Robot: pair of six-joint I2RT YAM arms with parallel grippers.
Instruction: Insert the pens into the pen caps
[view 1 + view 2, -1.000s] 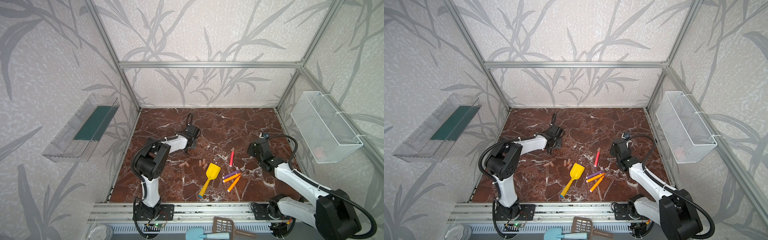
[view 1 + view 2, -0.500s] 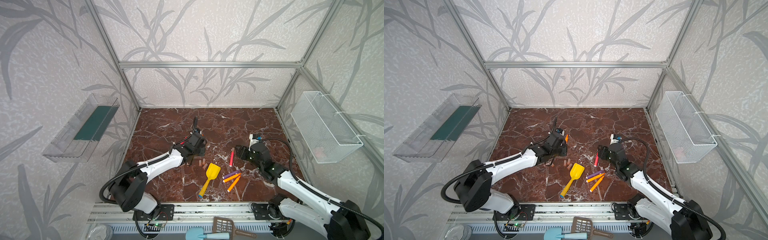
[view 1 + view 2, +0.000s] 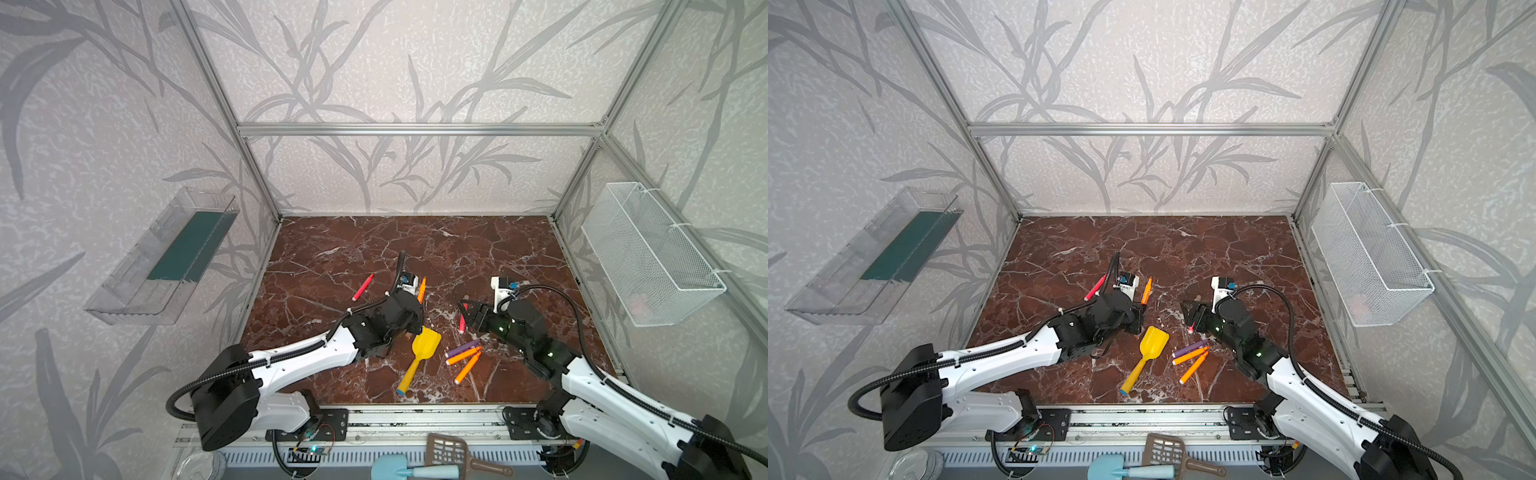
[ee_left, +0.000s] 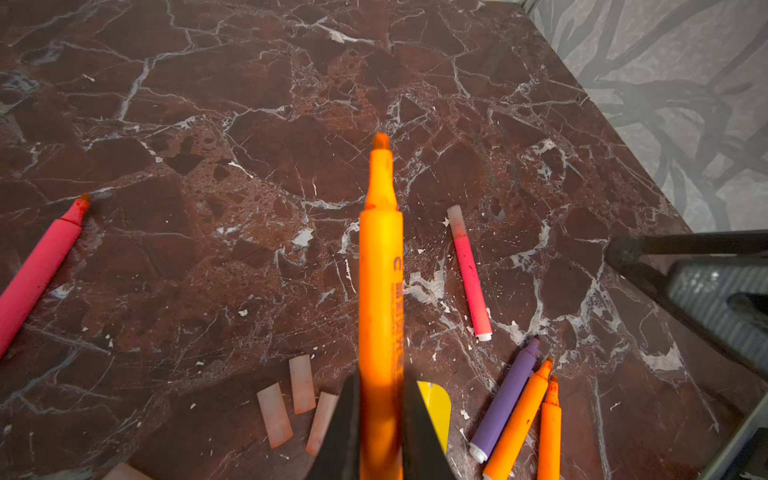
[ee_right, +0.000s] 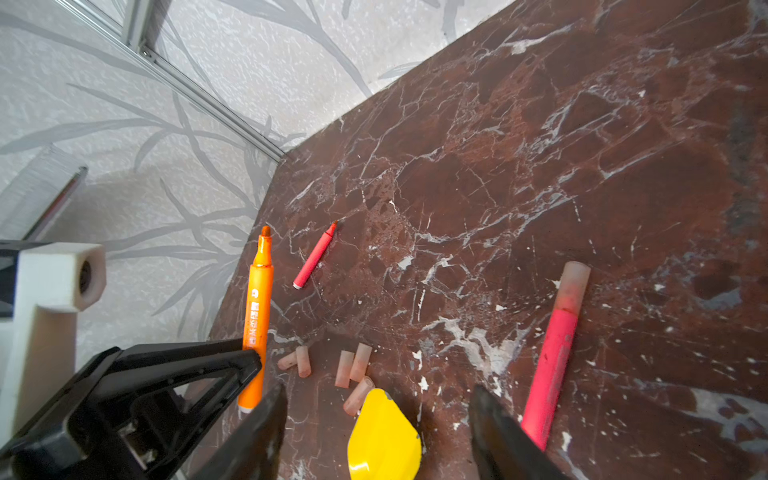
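Observation:
My left gripper (image 4: 380, 384) is shut on an orange pen (image 4: 380, 291), held tip-forward above the floor; both top views show that pen (image 3: 422, 289) (image 3: 1146, 290). Several pen caps (image 4: 302, 384) (image 5: 353, 368) lie loose just below it. My right gripper (image 5: 378, 392) (image 3: 467, 313) hovers open and holds nothing. Beside it lies a red-pink pen (image 5: 555, 357) (image 3: 462, 322) wearing a cap. Another red-pink pen (image 3: 363, 287) lies bare at the back left. A purple pen (image 3: 462, 348) and two orange pens (image 3: 463, 355) (image 3: 467, 368) lie grouped at the front.
A yellow toy shovel (image 3: 424, 345) with a yellow handle lies between the arms, next to the caps. A wire basket (image 3: 648, 257) hangs on the right wall and a clear tray (image 3: 166, 266) on the left. Spare scoops (image 3: 415, 469) sit outside the front rail.
The left arm swung from the back left towards the centre, carrying the orange pen. The right gripper moved left towards the capped red-pink pen and its jaws spread wider.

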